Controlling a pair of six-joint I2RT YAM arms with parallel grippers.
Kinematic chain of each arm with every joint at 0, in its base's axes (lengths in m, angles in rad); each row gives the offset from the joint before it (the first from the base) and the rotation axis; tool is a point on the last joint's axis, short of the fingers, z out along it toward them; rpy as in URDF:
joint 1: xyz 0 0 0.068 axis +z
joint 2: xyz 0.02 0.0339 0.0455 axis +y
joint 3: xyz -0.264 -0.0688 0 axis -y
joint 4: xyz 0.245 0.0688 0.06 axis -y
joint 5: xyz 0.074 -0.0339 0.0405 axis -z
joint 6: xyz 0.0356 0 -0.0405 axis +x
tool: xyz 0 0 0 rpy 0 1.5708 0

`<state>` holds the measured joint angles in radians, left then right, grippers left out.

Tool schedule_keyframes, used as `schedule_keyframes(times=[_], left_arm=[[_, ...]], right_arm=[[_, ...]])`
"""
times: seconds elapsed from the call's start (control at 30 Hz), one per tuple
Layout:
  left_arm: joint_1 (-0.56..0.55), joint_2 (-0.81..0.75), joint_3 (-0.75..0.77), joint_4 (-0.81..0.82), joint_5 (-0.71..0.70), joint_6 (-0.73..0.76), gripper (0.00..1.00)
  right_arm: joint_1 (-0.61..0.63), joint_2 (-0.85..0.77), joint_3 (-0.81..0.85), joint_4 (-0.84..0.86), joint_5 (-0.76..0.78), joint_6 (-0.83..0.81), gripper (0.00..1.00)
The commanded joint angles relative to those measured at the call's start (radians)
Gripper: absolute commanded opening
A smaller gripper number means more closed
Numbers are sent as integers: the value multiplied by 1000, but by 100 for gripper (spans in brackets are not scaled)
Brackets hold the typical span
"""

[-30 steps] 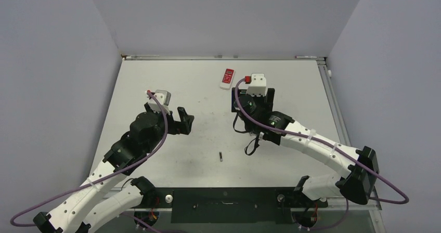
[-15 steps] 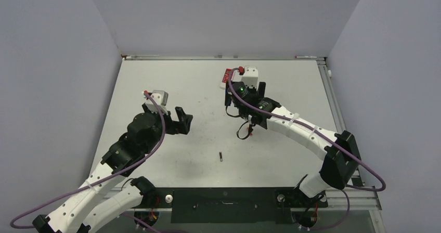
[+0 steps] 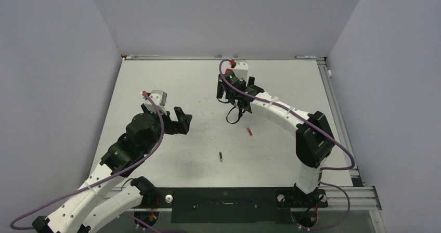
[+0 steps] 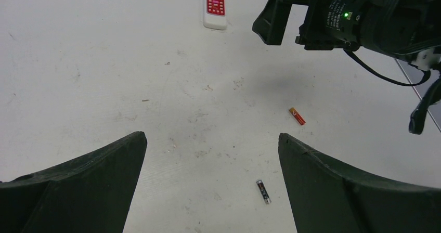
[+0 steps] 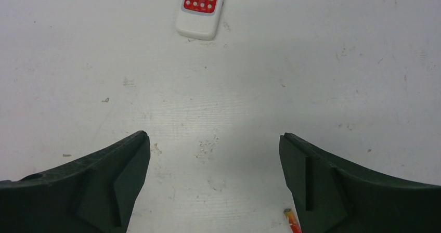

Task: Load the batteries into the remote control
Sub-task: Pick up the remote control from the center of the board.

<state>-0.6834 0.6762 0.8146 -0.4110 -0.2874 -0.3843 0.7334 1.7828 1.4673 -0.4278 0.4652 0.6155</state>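
At the far middle of the table (image 3: 156, 82), the remote (image 5: 202, 7) lies face up with its red button panel showing, and nothing touches it. Just on the near side of the remote, the right gripper (image 5: 212, 137) hangs over bare tabletop, fingers spread wide and holding nothing. In the top view this gripper hides the remote. A red battery (image 3: 250, 131) lies loose on the table, nearer than the remote and a little to its right. It shows at the bottom edge of the right wrist view, beside one finger. A dark battery (image 3: 221, 156) lies nearer still, well apart from the remote and roughly straight toward the arm bases from it. Well to the near left of the remote, the left gripper (image 4: 210, 137) hovers above the table, its fingers also wide apart and empty. Its camera takes in both batteries and the remote.
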Motion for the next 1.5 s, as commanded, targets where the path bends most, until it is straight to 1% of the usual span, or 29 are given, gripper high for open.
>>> schedule_keyframes(times=[0.0, 0.33, 0.5, 0.9, 1.1, 1.47], left_arm=[[7, 3, 34, 10, 8, -13, 96], [7, 29, 37, 7, 25, -27, 96], [10, 16, 36, 4, 13, -28, 96], [19, -2, 36, 5, 10, -32, 96], [26, -14, 32, 9, 9, -34, 96], [57, -14, 31, 17, 36, -45, 96]], right_arm=[[-24, 53, 77, 21, -2, 38, 94], [-68, 250, 255, 16, -18, 63, 93], [-84, 350, 344, 30, 4, 69, 92], [-105, 565, 581, -1, 56, 81, 92], [-114, 622, 616, 19, 81, 77, 92], [-138, 760, 761, -9, 66, 66, 94]])
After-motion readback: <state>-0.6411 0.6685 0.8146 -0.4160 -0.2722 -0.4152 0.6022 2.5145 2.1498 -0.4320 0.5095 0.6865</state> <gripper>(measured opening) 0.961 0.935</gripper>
